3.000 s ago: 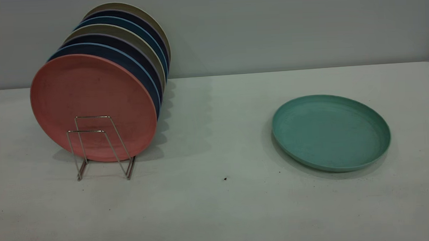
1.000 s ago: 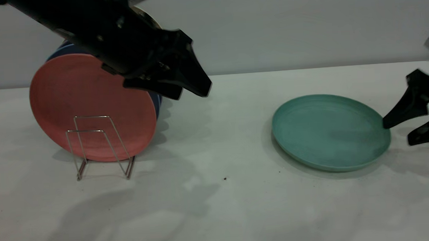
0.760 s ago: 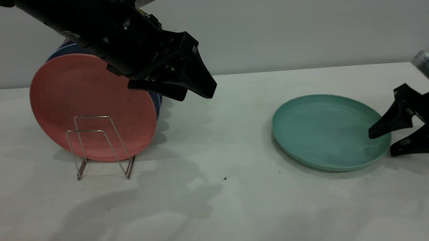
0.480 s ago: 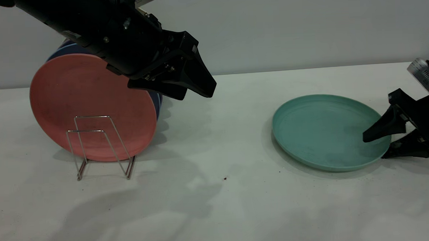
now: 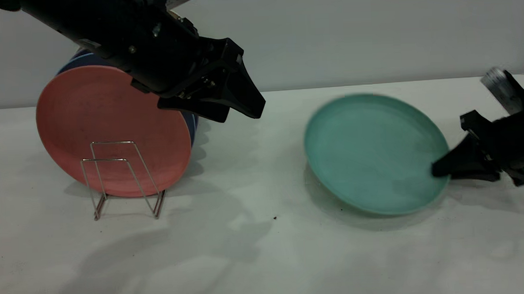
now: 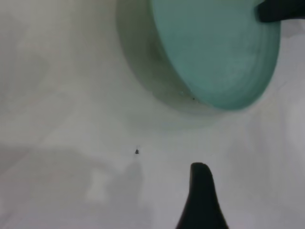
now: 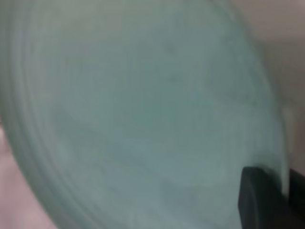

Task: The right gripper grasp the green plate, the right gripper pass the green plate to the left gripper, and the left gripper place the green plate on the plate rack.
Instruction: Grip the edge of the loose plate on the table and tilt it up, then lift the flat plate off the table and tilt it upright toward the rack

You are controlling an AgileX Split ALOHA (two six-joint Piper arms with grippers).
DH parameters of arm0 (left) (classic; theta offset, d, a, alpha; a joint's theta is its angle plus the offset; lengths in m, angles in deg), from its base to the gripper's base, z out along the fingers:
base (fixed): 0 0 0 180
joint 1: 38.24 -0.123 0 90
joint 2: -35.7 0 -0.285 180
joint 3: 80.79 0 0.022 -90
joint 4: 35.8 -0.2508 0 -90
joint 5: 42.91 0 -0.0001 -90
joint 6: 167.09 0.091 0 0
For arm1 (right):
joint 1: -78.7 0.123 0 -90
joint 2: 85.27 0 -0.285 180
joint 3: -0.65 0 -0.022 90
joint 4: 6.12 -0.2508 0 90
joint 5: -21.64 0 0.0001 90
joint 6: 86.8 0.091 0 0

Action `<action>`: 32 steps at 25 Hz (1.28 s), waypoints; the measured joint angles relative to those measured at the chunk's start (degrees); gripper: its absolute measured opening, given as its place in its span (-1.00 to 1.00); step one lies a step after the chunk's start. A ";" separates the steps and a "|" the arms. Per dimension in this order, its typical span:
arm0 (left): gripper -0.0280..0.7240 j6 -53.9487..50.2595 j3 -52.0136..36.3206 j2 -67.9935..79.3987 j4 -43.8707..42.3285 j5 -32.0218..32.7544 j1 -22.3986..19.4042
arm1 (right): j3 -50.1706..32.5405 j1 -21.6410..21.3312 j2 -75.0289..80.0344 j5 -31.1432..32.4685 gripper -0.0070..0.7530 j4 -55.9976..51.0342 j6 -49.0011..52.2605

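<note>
Round matte teal-green plate (image 5: 375, 153), tilted w/ far rim raised, sits at table's 3 o'clock, pinched at its 4 o'clock rim by slim black right gripper (image 5: 440, 169); bulky black left gripper (image 5: 242, 110), fingers wide apart, hangs near thin silver wire plate rack (image 5: 122, 179).

On the table (image 5: 258, 262), the plate rack (image 5: 124, 179) stands at my left with 1 plate (image 5: 113, 131) upright in front and more stacked behind it. My left gripper (image 5: 238, 101) hangs above the table, just right of that stack. Farther right, the green plate (image 5: 373, 153) sits tilted, its right edge between my right gripper (image 5: 442, 170) jaws.
</note>
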 joint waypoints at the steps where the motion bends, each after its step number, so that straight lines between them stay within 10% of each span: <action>1: 0.61 0.00 0.00 0.27 0.74 -0.13 0.00 | 0.00 0.31 -0.06 2.77 -0.93 0.13 -1.89; 16: 0.52 1.18 0.02 4.57 3.44 -3.79 0.00 | 0.00 11.24 -4.11 8.49 -0.93 1.36 -4.07; 25: -0.61 1.41 0.02 4.75 6.34 -5.63 0.00 | 0.00 12.93 -4.11 9.03 -0.94 0.38 -4.45; 32: -0.68 1.42 0.06 4.75 6.80 -6.49 -0.16 | -0.05 13.11 -4.18 10.25 -0.61 -2.31 -4.64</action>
